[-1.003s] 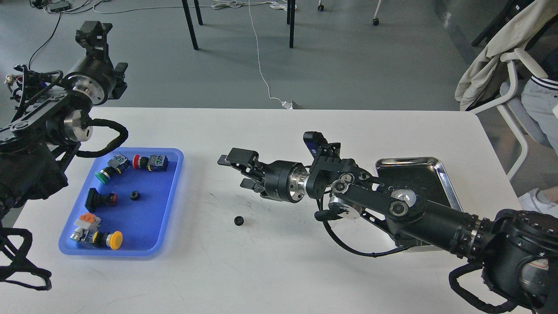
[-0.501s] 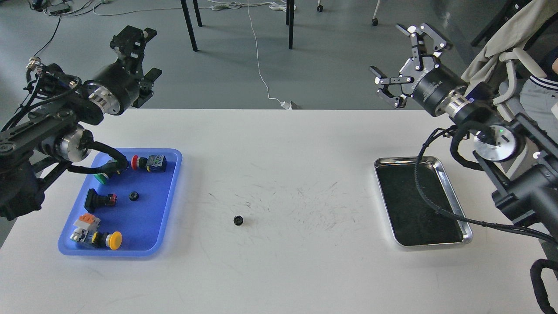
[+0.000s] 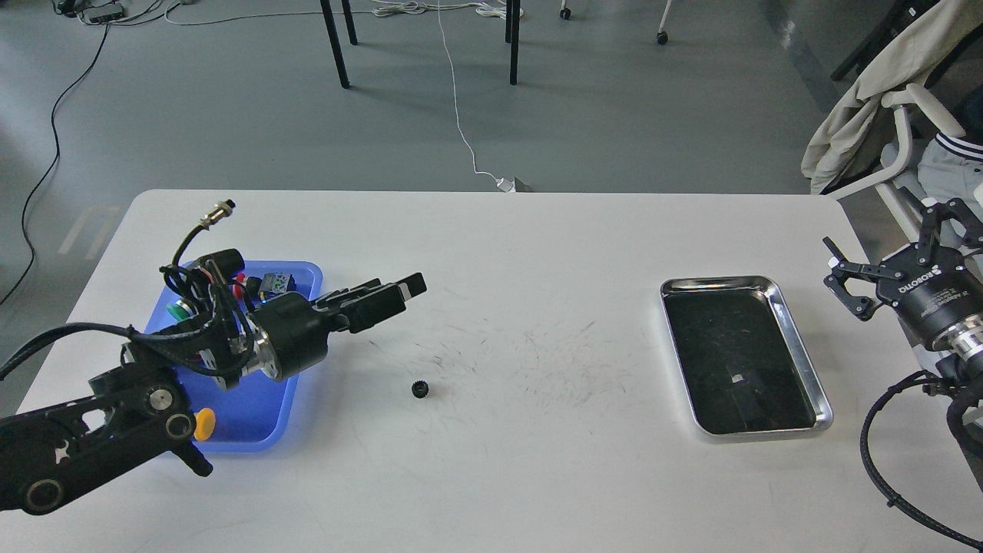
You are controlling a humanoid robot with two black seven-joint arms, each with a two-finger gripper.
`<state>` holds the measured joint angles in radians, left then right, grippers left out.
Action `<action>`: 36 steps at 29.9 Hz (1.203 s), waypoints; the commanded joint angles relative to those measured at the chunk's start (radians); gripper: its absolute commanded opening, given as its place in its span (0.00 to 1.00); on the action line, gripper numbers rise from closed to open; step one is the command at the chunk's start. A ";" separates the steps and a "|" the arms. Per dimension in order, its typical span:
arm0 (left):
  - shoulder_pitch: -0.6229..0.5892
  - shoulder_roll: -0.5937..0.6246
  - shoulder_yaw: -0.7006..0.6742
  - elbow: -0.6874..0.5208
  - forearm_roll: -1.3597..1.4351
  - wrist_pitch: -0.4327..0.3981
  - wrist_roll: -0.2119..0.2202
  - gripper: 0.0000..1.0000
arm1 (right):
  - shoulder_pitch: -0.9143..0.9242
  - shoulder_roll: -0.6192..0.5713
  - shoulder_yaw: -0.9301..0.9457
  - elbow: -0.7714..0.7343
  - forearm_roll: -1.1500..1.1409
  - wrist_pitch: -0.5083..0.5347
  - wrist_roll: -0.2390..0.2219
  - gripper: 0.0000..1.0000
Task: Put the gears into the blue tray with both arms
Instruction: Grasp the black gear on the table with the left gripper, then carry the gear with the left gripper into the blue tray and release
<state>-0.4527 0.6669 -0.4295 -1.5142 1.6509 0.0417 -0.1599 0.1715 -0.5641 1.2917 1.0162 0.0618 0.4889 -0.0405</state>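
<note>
The left gripper (image 3: 388, 296) reaches out over the near-right side of the blue tray (image 3: 307, 280), fingers pointing toward the middle of the table (image 3: 537, 461); its two fingers lie close together and seen nearly side-on, so I cannot tell whether they are parted, though nothing shows between them. One gear (image 3: 419, 389) lies on the bare table, to the right of the tray and a little nearer the robot, below the fingertips and apart from them. It is not yet in the tray, so the job looks unfinished, and this gear seems the next thing to fetch. Far to the right of the tray, past the empty steel tray (image 3: 768, 284), the right gripper (image 3: 883, 265) hangs beyond the table's edge with its fingers spread and nothing in them. The left arm covers most of the blue tray: only a red button (image 3: 239, 281), a switch beside it (image 3: 273, 283), a green cap (image 3: 178, 310) and a yellow cap (image 3: 203, 424) peek out, so whether any gear already lies inside cannot be seen.
</note>
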 commanded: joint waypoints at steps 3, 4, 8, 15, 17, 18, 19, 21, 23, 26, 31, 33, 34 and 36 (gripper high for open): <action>0.069 -0.116 0.000 0.141 0.439 0.119 -0.012 0.97 | 0.011 0.023 -0.005 0.004 0.000 0.000 0.001 0.97; 0.077 -0.122 0.002 0.159 0.482 0.133 -0.012 0.96 | 0.017 0.024 -0.005 0.004 0.000 0.000 0.001 0.97; 0.100 -0.127 0.002 0.189 0.531 0.153 -0.013 0.95 | 0.025 0.024 -0.005 0.004 0.000 0.000 0.001 0.97; 0.138 -0.144 0.000 0.189 0.531 0.181 -0.013 0.89 | 0.032 0.024 -0.006 0.005 -0.002 0.000 0.001 0.97; 0.150 -0.155 0.002 0.193 0.531 0.191 -0.013 0.87 | 0.032 0.024 -0.006 0.005 -0.002 0.000 0.002 0.97; 0.160 -0.158 0.000 0.203 0.531 0.193 -0.013 0.85 | 0.032 0.024 -0.006 0.005 -0.002 0.000 0.002 0.97; 0.164 -0.159 0.000 0.210 0.531 0.195 -0.013 0.84 | 0.032 0.023 -0.006 0.005 -0.002 0.000 0.002 0.97; 0.170 -0.174 0.000 0.235 0.531 0.205 -0.021 0.84 | 0.032 0.023 -0.008 0.005 -0.004 0.000 0.001 0.97; 0.170 -0.196 0.000 0.267 0.531 0.217 -0.032 0.84 | 0.032 0.023 -0.008 0.004 -0.004 0.000 0.002 0.97; 0.172 -0.213 0.002 0.307 0.531 0.231 -0.038 0.77 | 0.034 0.023 -0.008 0.002 -0.004 0.000 0.002 0.97; 0.170 -0.217 0.029 0.313 0.531 0.233 -0.040 0.56 | 0.049 0.023 -0.003 -0.002 -0.005 0.000 0.002 0.97; 0.170 -0.217 0.037 0.319 0.531 0.233 -0.040 0.45 | 0.051 0.023 -0.002 -0.002 -0.005 0.000 0.002 0.97; 0.170 -0.217 0.038 0.325 0.531 0.233 -0.040 0.42 | 0.051 0.023 0.000 -0.001 -0.005 0.000 0.002 0.97; 0.172 -0.217 0.038 0.333 0.531 0.233 -0.041 0.28 | 0.051 0.023 0.001 -0.002 -0.005 0.000 0.002 0.97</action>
<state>-0.2817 0.4498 -0.3951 -1.1921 2.1816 0.2767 -0.1994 0.2216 -0.5413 1.2903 1.0144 0.0568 0.4886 -0.0382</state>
